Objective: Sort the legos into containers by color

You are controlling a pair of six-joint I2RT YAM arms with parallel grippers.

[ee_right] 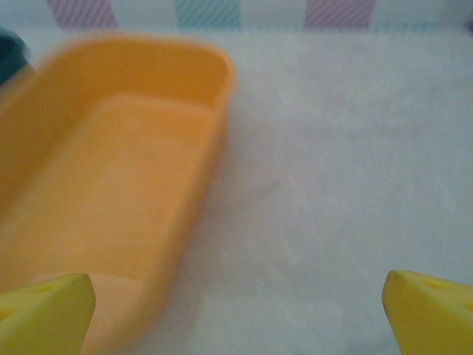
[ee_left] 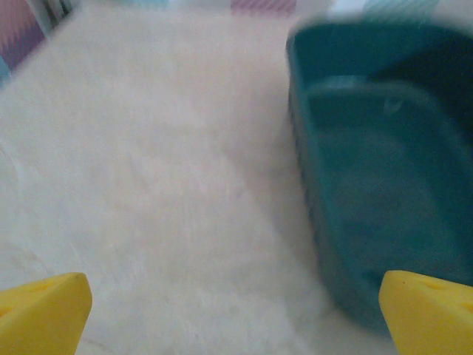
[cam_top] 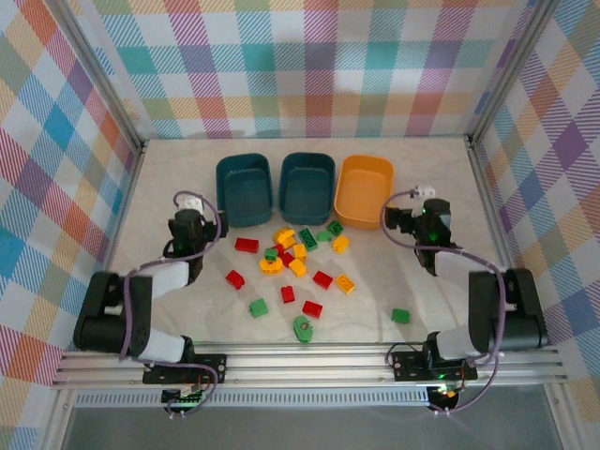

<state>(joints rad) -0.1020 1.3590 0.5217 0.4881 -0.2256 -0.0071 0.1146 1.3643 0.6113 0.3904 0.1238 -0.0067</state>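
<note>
1. Standing in a row at the far side of the desk (cam_top: 422, 187), three tubs are counted: the left tub (cam_top: 244, 189) and middle tub (cam_top: 307, 187) in dark teal, and the orange tub (cam_top: 364, 190) on the right. Each is a shallow, smooth plastic rounded rectangle, and they are set side by side, nearly touching.
2. The legos (cam_top: 298, 267) are seen as small, glossy, studded plastic bricks lying loose on the desk, outside the tubs. Most are bunched in a heap just in front of the middle tub and orange tub, and the rest are scattered nearer the arms.
3. Roughly six red, six yellow and seven green legos are counted. Overlap in the heap keeps the tally from being exact.
4. Two round pieces are noted: a yellow gear-like ring (cam_top: 271, 266) in the heap, and a green disc (cam_top: 302, 326) with a red spot, nearest the arms. One green brick (cam_top: 400, 316) lies well apart on the right.
5. The left fingers (ee_left: 41, 314), yellow and wedge-shaped, are spread wide over bare desk, with the left tub just to their right.
6. The right fingers (ee_right: 44, 310), alike in colour and shape, are spread wide too, with the orange tub at their left.
7. The desk is pale and faintly marbled. The walls (cam_top: 309, 66) are covered in pastel plaid, and a ribbed metal rail (cam_top: 309, 361) runs along the near edge.
</note>
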